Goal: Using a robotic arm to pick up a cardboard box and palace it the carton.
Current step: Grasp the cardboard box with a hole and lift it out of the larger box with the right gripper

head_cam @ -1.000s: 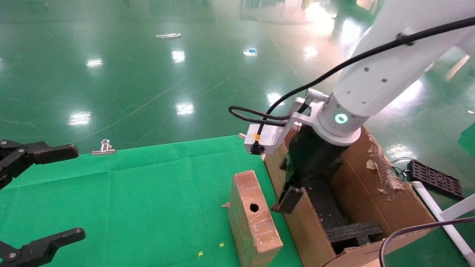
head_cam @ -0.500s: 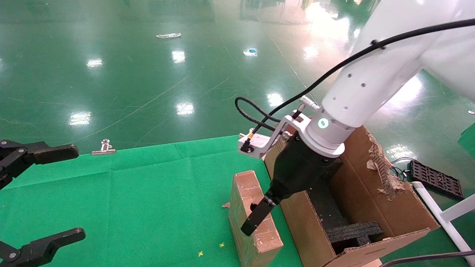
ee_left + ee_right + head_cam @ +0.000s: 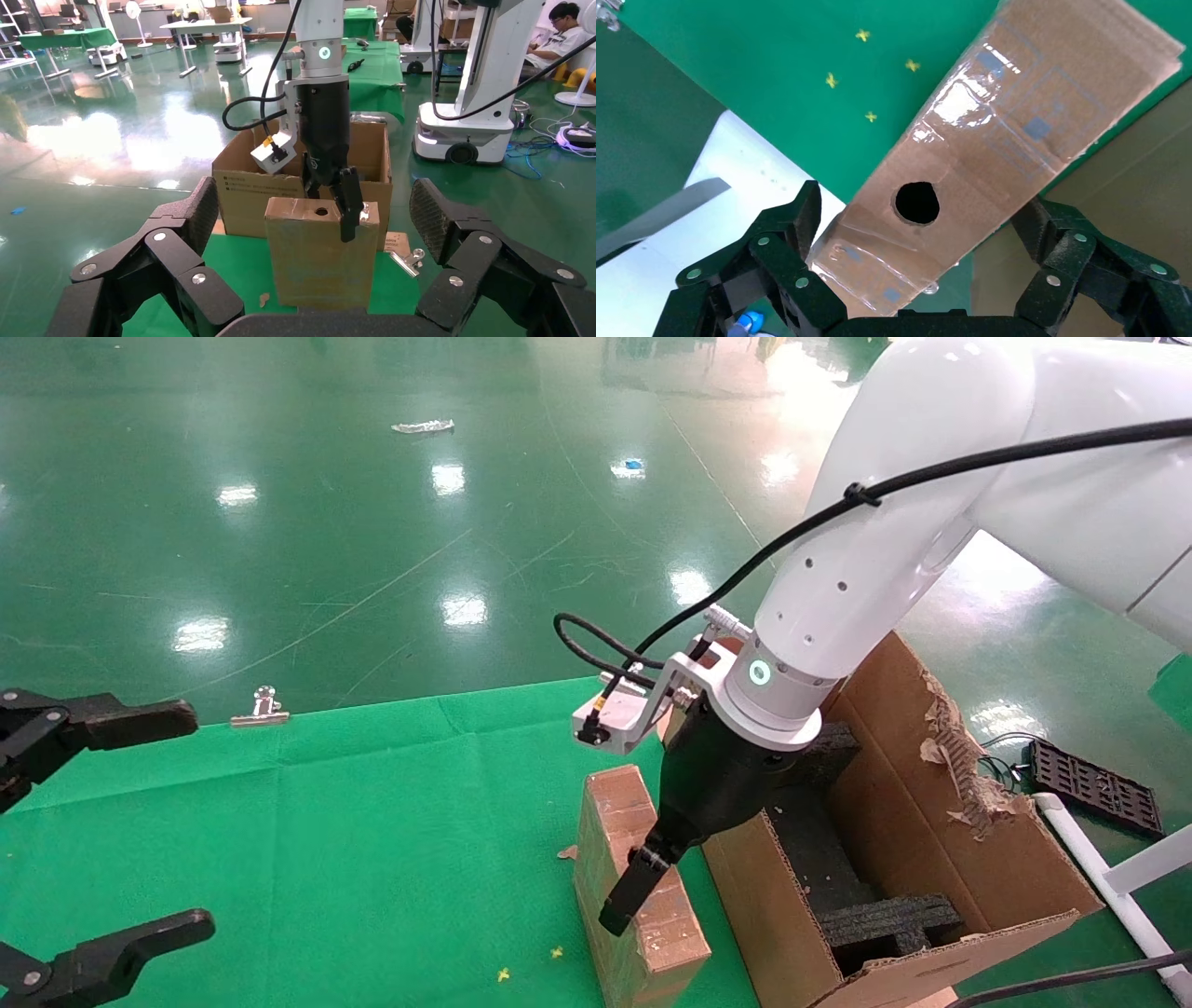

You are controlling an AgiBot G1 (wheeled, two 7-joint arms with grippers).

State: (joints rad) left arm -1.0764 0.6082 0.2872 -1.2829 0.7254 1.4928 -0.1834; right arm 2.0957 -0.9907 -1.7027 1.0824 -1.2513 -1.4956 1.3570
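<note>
Head view: right gripper (image 3: 643,887) hangs from the white robotic arm (image 3: 866,551), reaching down over the top face of the cardboard box (image 3: 633,887).
Right wrist view: fingers (image 3: 786,246) spread wide, one on each long side of the cardboard box (image 3: 989,140); the holed top face runs between them, hole roughly centred in the gap.
Contact: cannot tell if either finger touches the box walls; no squeeze visible, jaws look apart from the cardboard.
Left wrist view: one finger (image 3: 349,203) of the right gripper (image 3: 337,200) sits down over the box's side farthest from the carton, tip below the top edge; second finger mostly hidden behind the gripper body.
Cardboard box: stands upright on its narrow edge on the green cloth (image 3: 326,831), holed face up, just beside the carton (image 3: 931,822) on its left wall, touching or nearly so, cannot tell which.
Carton: open, flaps up, far-right flap torn ragged; black foam inserts (image 3: 885,919) inside.
Box vs carton: box is outside the carton, not yet in it.
Camera block: grey block (image 3: 610,719) on the arm's wrist, above the box's far end, looped black cable (image 3: 596,649) attached.
Left gripper: parked, wide open (image 3: 93,840), well apart from the box on the cloth's left edge; its fingers (image 3: 176,260) frame the box (image 3: 320,253) in the left wrist view.
Other: metal binder clip (image 3: 261,707) on the cloth's far edge, well apart from the box.
</note>
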